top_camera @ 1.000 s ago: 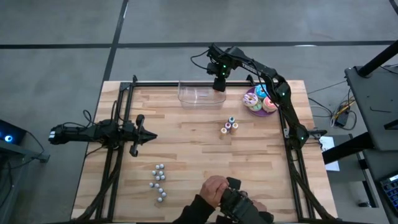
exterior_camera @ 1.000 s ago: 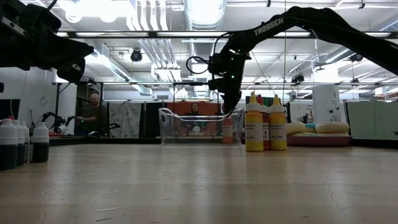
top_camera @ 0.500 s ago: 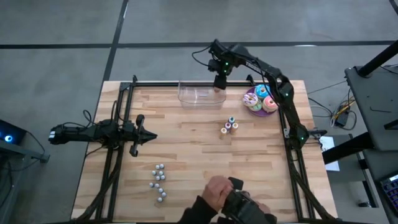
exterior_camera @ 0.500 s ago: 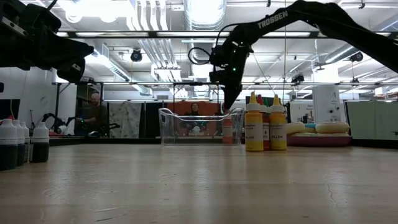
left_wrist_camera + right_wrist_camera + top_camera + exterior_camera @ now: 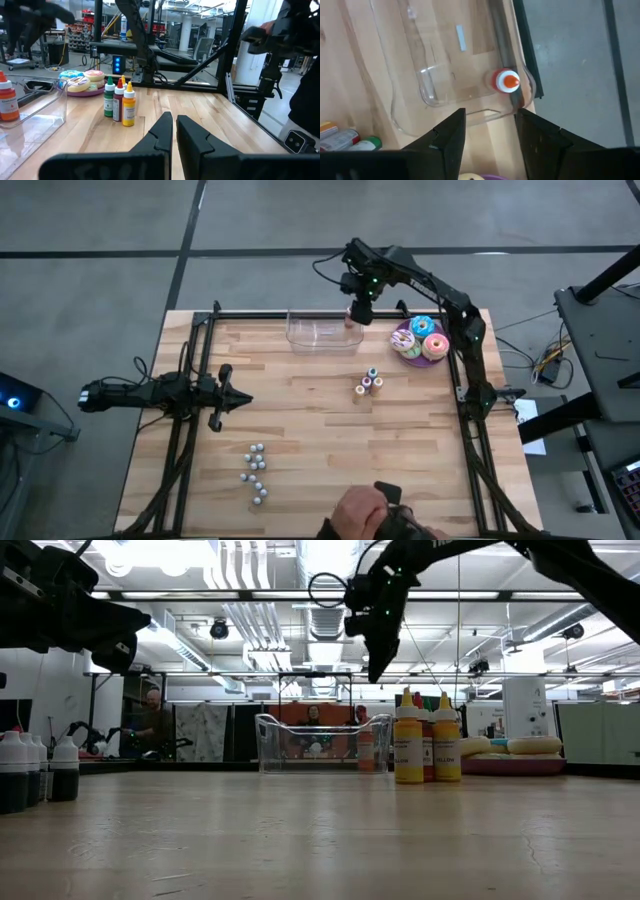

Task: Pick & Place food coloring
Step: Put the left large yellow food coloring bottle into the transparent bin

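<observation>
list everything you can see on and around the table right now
clear bin: one, transparent, far edge of table
red-capped bottle: one, upright in the bin's corner
food coloring bottles: four, green, red and two yellow, grouped at mid-table
doughnuts: pink, blue and more, on a purple plate right of the bin
dark white-capped bottles: about nine, near-left area
person's hand: near edge
left pincer: shut, left side
right pincer: open, above the bin

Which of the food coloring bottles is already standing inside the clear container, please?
The orange-capped bottle, alone in the clear container below the right gripper. The other four bottles stand grouped mid-table.
</observation>
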Available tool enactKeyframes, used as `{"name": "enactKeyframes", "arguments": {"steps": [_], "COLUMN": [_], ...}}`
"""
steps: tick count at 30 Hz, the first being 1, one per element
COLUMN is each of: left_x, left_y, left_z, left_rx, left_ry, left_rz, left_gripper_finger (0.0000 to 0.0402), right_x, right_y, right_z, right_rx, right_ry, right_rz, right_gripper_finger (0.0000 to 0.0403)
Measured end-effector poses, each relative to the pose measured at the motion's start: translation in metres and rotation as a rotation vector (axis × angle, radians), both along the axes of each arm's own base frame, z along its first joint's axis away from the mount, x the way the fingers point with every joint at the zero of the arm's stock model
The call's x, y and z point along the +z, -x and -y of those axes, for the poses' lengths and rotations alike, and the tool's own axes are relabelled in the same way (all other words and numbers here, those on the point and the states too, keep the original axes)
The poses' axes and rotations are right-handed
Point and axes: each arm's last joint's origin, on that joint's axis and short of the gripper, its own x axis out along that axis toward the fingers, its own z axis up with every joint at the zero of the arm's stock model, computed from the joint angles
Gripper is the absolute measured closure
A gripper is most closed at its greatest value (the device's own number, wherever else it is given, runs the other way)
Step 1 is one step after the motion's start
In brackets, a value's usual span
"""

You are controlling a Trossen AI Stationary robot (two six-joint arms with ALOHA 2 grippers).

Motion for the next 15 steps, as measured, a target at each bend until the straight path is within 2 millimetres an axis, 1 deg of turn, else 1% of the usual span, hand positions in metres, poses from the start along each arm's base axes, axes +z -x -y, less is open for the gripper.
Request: {"name": "enactKeyframes", "arguments": {"steps": [4,12,15], "left_x": [0.000,0.000,0.000], "left_y": [0.000,0.000,0.000], "left_z": [0.000,0.000,0.000], "left_rx": [0.000,0.000,0.000], "left_ry": [0.000,0.000,0.000], "left_rz": [0.000,0.000,0.000], "left_gripper_finger": [0.0402,0.0402,0.0402], "right_x": [0.013,0.039,0.045], "right_y": [0.001,0.001,0.004], "right_z": [-0.011,-0.045,-0.057], "right_rx": [0.021,0.088,0.086], "right_ry": [0.019,0.055,0.052], "right_rz": [0.024,0.080,0.098], "right_gripper_finger": [0.0234,0.0234,0.0234]}}
